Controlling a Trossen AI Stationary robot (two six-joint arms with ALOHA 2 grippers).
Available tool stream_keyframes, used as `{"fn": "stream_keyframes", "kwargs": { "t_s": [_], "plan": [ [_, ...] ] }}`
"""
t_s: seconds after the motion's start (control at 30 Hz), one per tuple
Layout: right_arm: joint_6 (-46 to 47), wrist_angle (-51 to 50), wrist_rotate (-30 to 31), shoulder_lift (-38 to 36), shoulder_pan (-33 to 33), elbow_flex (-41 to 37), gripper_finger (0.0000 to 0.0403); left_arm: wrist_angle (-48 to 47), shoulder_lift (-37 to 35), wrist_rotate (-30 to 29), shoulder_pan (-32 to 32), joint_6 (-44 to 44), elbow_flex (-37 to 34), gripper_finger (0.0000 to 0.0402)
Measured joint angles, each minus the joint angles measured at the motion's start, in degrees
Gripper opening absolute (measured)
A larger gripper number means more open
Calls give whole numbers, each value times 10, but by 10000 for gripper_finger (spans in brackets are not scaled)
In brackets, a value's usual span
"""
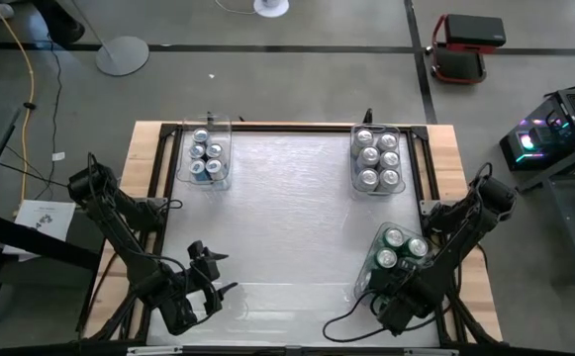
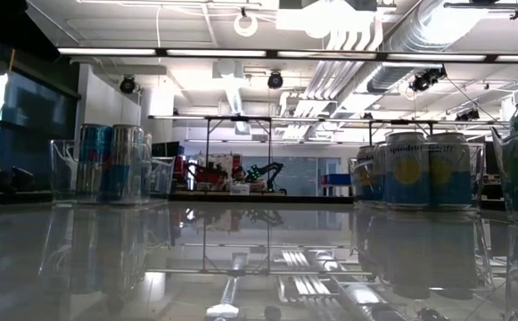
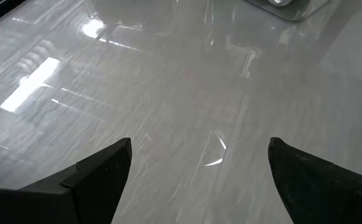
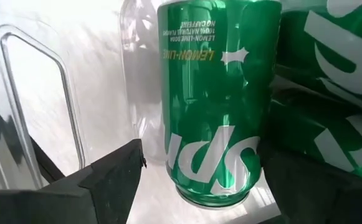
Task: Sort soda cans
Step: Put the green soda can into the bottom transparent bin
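Green soda cans (image 1: 398, 249) stand upright in a clear bin (image 1: 375, 259) at the table's near right. My right gripper (image 4: 202, 168) points down into that bin, open, with one green can (image 4: 212, 93) between its fingers; more green cans (image 4: 330, 74) stand beside it. Blue and silver cans (image 1: 208, 153) fill a bin at the far left, and silver-topped cans (image 1: 378, 158) fill a bin at the far right. My left gripper (image 1: 211, 272) hangs open over bare table near the front edge, holding nothing. My right gripper stands open around the green can's side, near its base (image 4: 193, 168), coming from above. One finger (image 4: 115, 171) is plainly clear of the can. Whether the other finger (image 4: 293, 180) touches it, I cannot tell. The can stands upright in the bin.
The glossy white tabletop (image 1: 287, 218) between the three bins lies free. The near-right bin's clear wall and handle opening (image 4: 37, 93) stand close to my right gripper. In the low view the far cans show at the left (image 2: 107, 165) and at the right (image 2: 423, 169).
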Motion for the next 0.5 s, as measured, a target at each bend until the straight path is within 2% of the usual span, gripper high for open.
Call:
{"fn": "stream_keyframes", "kwargs": {
  "t_s": [0.27,0.5],
  "plan": [
    [-63,-16,-2,5,-17,6,312,1,0,2,0,0,0,353],
    [-138,-96,26,9,-18,70,312,-2,0,4,1,0,0,353]
  ]
}}
